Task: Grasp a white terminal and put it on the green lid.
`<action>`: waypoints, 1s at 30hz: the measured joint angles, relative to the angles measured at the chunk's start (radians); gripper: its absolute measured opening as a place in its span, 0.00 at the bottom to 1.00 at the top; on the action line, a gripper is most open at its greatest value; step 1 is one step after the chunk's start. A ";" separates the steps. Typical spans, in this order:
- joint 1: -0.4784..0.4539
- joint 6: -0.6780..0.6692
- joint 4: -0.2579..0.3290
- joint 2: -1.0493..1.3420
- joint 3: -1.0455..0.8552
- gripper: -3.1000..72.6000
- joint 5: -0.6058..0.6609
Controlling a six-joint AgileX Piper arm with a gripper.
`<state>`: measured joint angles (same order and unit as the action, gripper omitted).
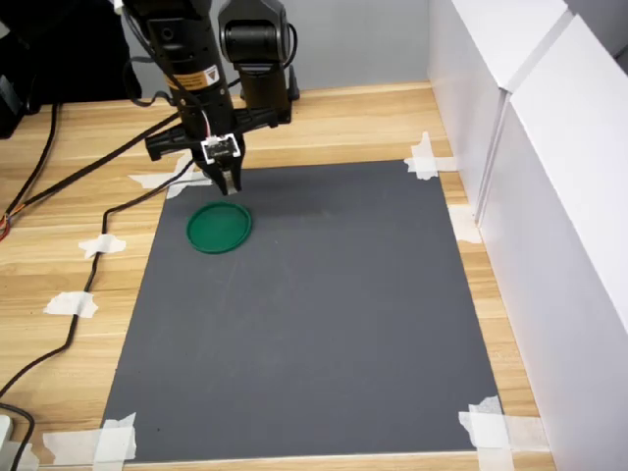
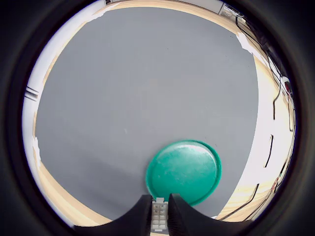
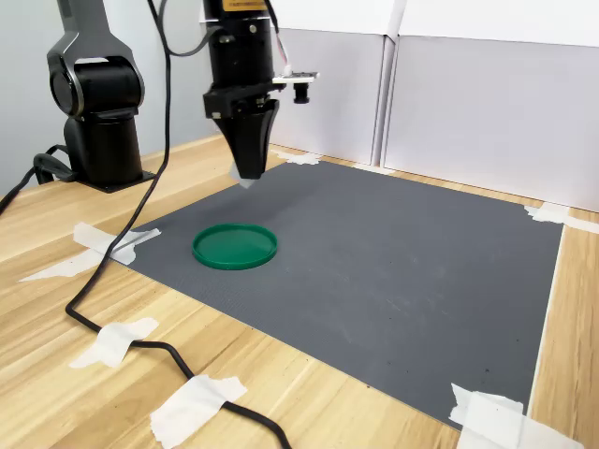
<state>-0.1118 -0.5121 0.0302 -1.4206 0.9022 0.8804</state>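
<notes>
White terminal pinched in hand, clear only in wrist view, above green lid.

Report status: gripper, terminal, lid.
Gripper shut on white terminal, raised near the green lid. Lid bare on the grey mat. Nothing in the way.

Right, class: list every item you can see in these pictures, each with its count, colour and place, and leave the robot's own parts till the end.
Lid: one, dark green, flat on the mat near the corner closest to the robot's base.
White terminal: one, white, held between the gripper's fingers above the lid's edge.
Mat: one, dark grey, taped flat on the table.
Tape strips: several, white, at the mat's corners and over the cable.
Table: one, light wood, under everything.
Panels: several, white, along the first exterior view's right.
Cable: black, trailing across the table.
Arm: one, black.
Gripper: one, black, shut on the terminal.
</notes>
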 joint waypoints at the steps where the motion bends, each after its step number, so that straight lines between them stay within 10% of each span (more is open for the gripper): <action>1: -0.016 -0.007 0.000 0.000 0.000 0.15 -0.006; 30: -0.089 -0.115 0.055 -0.123 -0.005 0.17 -0.158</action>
<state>-0.2009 -0.6270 0.0850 -1.5437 0.8976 0.7226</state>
